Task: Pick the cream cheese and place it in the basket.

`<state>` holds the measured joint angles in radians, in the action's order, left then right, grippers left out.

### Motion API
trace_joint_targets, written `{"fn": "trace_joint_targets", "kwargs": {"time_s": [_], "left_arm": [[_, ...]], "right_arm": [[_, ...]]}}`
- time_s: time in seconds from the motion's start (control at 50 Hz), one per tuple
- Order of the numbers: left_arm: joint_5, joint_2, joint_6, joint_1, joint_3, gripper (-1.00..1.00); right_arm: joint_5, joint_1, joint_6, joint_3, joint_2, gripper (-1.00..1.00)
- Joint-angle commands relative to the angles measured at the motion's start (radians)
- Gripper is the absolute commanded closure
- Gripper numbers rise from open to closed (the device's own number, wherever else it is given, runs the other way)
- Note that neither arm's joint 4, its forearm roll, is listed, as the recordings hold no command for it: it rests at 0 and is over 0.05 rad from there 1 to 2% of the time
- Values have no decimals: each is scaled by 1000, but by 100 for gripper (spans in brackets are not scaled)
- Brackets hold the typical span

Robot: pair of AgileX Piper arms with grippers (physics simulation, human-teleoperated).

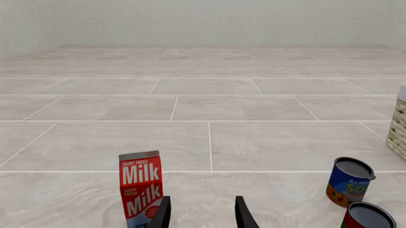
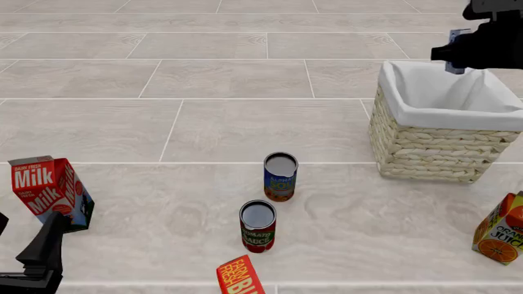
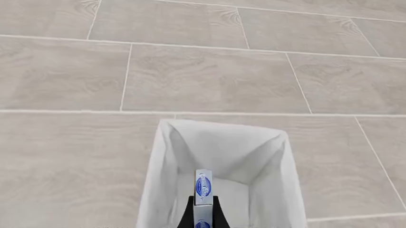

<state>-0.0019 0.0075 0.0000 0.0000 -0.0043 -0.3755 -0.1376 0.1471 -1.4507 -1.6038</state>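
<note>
My right gripper (image 3: 203, 210) is shut on the cream cheese (image 3: 203, 186), a small pale blue-white box with a dark blue oval logo. It holds the box edge-on above the open mouth of the basket (image 3: 159, 190), whose white lining fills the view below. In the front view the right gripper (image 2: 457, 61) hangs over the far rim of the wicker basket (image 2: 433, 147), with the cream cheese (image 2: 455, 46) showing as a pale sliver. My left gripper (image 1: 201, 216) is open and empty, low at the near left (image 2: 29, 242).
A red milk carton (image 2: 49, 190) stands next to my left gripper. A blue soup can (image 2: 280, 177) and a red can (image 2: 258, 226) stand mid-table. A red-orange box (image 2: 239, 278) lies at the front edge. An orange juice carton (image 2: 500, 229) stands at right.
</note>
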Motion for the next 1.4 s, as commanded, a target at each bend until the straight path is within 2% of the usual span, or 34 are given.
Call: {"fn": "trace_joint_targets", "kwargs": {"time_s": [0.02, 0.36, 0.46, 0.48, 0.56, 0.88, 0.94, 0.98, 1.02, 1.14, 1.18, 1.4], "left_arm": [[0, 0, 0, 0, 0, -100], [0, 0, 0, 0, 0, -100], [0, 0, 0, 0, 0, -100], [0, 0, 0, 0, 0, -100], [0, 0, 0, 0, 0, -100], [0, 0, 0, 0, 0, -100], [0, 0, 0, 0, 0, -100], [0, 0, 0, 0, 0, -100], [0, 0, 0, 0, 0, -100], [0, 0, 0, 0, 0, -100], [0, 0, 0, 0, 0, -100], [0, 0, 0, 0, 0, -100]], "right_arm": [[24, -14, -15, 25, -4, 100], [53, -34, -15, 56, -23, 100], [69, -41, -31, 60, -33, 100], [71, -46, -48, 56, -38, 100], [75, -51, -43, 58, -40, 100], [114, -84, -109, 67, -58, 100], [124, -90, -104, 72, -64, 100], [130, -87, -135, 77, -62, 100], [133, -97, -113, 78, -67, 100], [140, -89, -110, 88, -68, 100], [144, -84, -93, 98, -69, 100], [132, -70, -105, 99, -68, 100]]}}
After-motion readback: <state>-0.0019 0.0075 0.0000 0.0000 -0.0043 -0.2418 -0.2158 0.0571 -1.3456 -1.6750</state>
